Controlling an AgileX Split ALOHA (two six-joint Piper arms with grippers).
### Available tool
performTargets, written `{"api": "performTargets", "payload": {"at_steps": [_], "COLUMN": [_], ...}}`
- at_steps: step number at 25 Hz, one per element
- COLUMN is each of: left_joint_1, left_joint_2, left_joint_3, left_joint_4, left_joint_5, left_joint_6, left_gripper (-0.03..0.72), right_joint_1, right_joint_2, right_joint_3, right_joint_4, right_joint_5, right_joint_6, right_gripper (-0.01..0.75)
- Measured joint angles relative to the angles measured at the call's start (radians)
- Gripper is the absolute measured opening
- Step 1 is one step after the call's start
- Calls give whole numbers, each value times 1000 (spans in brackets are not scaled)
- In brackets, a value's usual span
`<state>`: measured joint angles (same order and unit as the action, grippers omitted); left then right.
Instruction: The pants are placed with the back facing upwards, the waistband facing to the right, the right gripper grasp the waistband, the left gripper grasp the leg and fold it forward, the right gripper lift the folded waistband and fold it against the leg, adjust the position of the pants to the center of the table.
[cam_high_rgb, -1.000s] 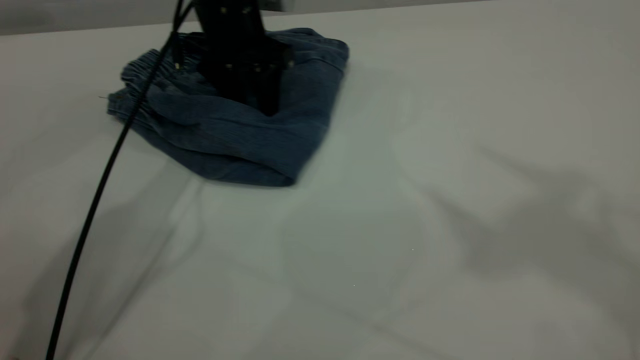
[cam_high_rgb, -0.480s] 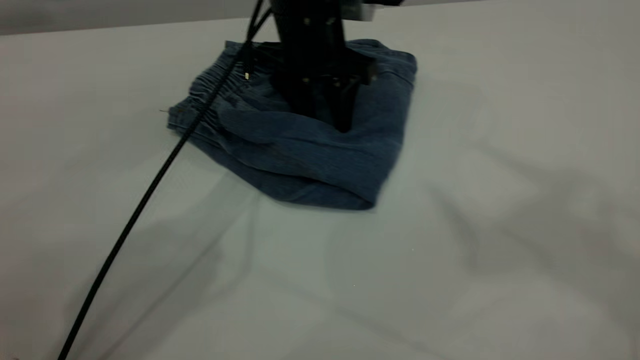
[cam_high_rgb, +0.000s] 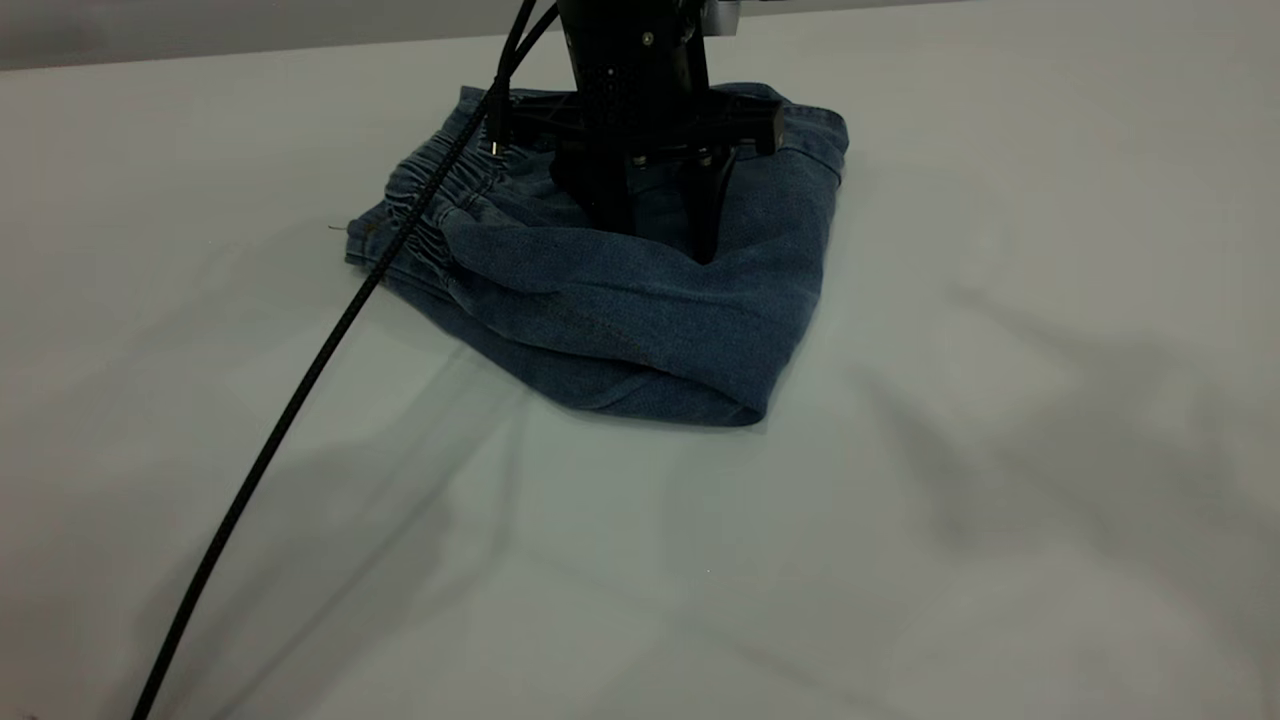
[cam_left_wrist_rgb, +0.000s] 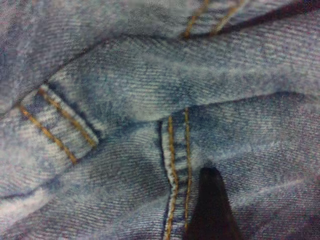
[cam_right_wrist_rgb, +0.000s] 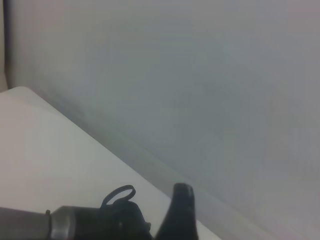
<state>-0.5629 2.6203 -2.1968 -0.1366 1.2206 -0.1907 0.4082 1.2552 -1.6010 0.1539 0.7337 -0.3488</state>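
The pants (cam_high_rgb: 650, 320) lie folded into a thick blue denim bundle on the table (cam_high_rgb: 1000, 450), at the far middle of the exterior view. The gathered waistband (cam_high_rgb: 420, 205) shows along the bundle's left edge. The printed leg is hidden inside the fold. My left gripper (cam_high_rgb: 660, 235) stands upright on top of the bundle, open, both black fingertips pressed down into the denim. In the left wrist view one fingertip (cam_left_wrist_rgb: 210, 200) rests beside an orange-stitched seam (cam_left_wrist_rgb: 177, 150). My right gripper (cam_right_wrist_rgb: 181, 215) is off the pants, facing a pale wall and the table's edge.
The left arm's black cable (cam_high_rgb: 300, 400) runs from the gripper down across the table to the near left corner. Soft shadows lie on the white surface in front and to the right of the bundle.
The left gripper has slid the folded pants rightward and a little nearer across the table, staying pressed on top. The last half second shows only a small shift.
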Motion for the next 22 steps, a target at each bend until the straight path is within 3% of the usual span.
{"api": "performTargets", "payload": {"at_steps": [5,11,22], "left_joint_1": [2,2,3], "left_joint_2": [-4,-17,7], "left_joint_3": [-43,-102,-100], "left_joint_4": [7,12,199], "left_joint_5": [3,2,1], "left_joint_6": [96,374,892], "left_gripper": [464,464,464], "right_joint_1": [0,0,0], "right_joint_2": [0,0,0], "right_joint_3": [0,0,0], "right_joint_4": [0,1,0], "right_joint_5": [0,1,4], "right_joint_6": [0,0,0], "right_gripper": [580,580,580]}}
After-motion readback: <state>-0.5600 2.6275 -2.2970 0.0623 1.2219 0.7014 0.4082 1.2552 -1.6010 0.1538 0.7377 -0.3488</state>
